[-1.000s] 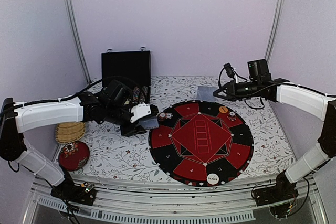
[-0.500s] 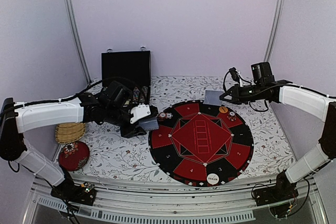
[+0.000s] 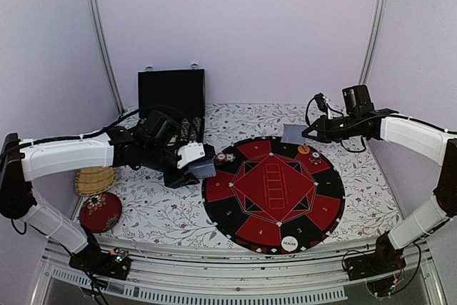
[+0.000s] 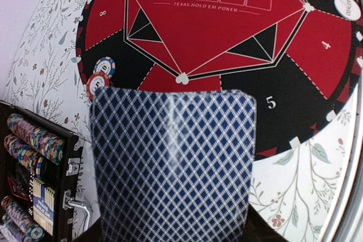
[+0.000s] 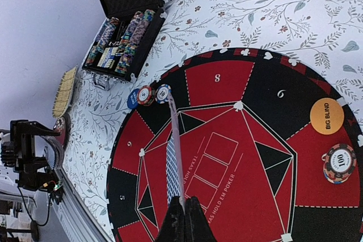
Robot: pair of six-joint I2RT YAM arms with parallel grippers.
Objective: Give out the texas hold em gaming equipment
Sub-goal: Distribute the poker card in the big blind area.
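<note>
Top external view gives me the big round red-and-black felt mat [image 3: 273, 183] on the flowered tablecloth [image 3: 143, 208], with the open black chip case [image 3: 171, 94] behind its left side. My left gripper [image 3: 196, 164] hangs just off the mat's left edge, clamped on the blue-diamond-backed deck of cards [image 4: 173, 162], which fills the left wrist view. My right gripper [image 3: 308, 132] is pinched tight on a single playing card [image 3: 292, 133], held in the air over the mat's far rim and seen edge-on in the right wrist view. Near it on the mat sit the orange BIG BLIND button [image 5: 326, 116] and a striped poker chip [image 5: 339, 162]. Two more striped chips [image 5: 154, 93] lie at the far-left rim, and the white DEALER button [image 3: 289, 243] lies at the near rim. I judge the step is dealing this card to a seat. I would tip it flat, lower it close over a bare numbered segment clear of button and chip, and only then let go, so it cannot flutter or slide.
</note>
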